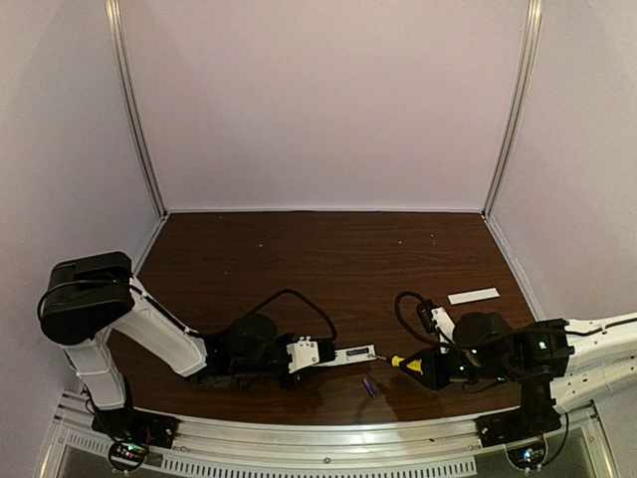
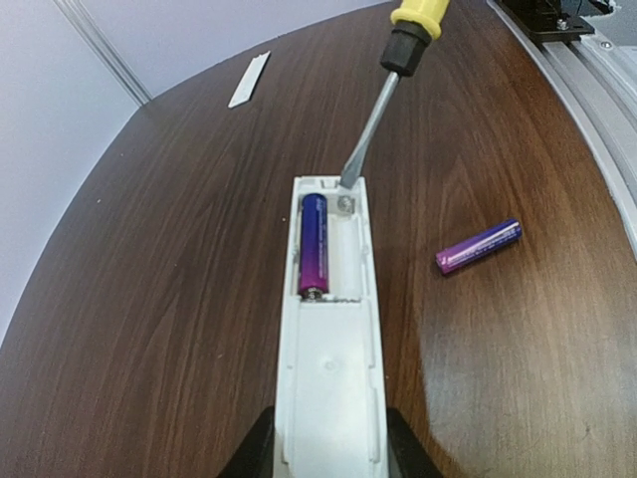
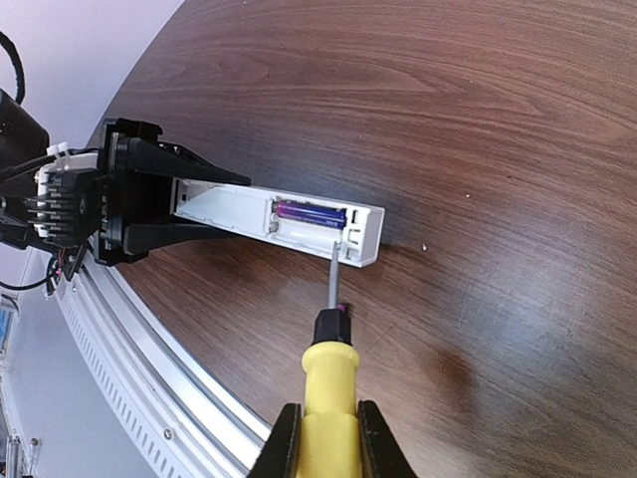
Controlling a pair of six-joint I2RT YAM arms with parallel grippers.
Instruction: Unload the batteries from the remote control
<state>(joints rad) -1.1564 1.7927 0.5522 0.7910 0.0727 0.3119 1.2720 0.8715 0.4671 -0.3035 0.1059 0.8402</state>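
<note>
Left gripper (image 1: 299,356): closed on the plain end of the remote, one finger on each long side, holding it above the table (image 1: 299,249).
Remote (image 2: 328,378): reaches out ahead of the left fingers towards the screwdriver, back side up, with the bay at its far end uncovered.
Seated battery (image 2: 313,244): lies in one slot of the bay, just beside the screwdriver tip; I cannot tell whether they touch.
Empty slot: the one next to it, where the tip rests near the end wall and the metal contact.
Loose battery (image 2: 479,246): lies on the table clear of the remote, off to one side of the screwdriver shaft and near the tip, touched by neither gripper.
Screwdriver (image 3: 328,383): slants down from the right fingers, blade into the open end of the bay.
Right gripper (image 3: 328,438): clamped on the yellow handle, well back from the tip.
Cover (image 1: 473,296): a flat white strip lying beyond the right gripper, well apart from the work.
Done: cover off, one battery out.
Left: the seated battery. By my reading, the tip needs to get under its end and lever it up.
Progress: roughly half.
</note>
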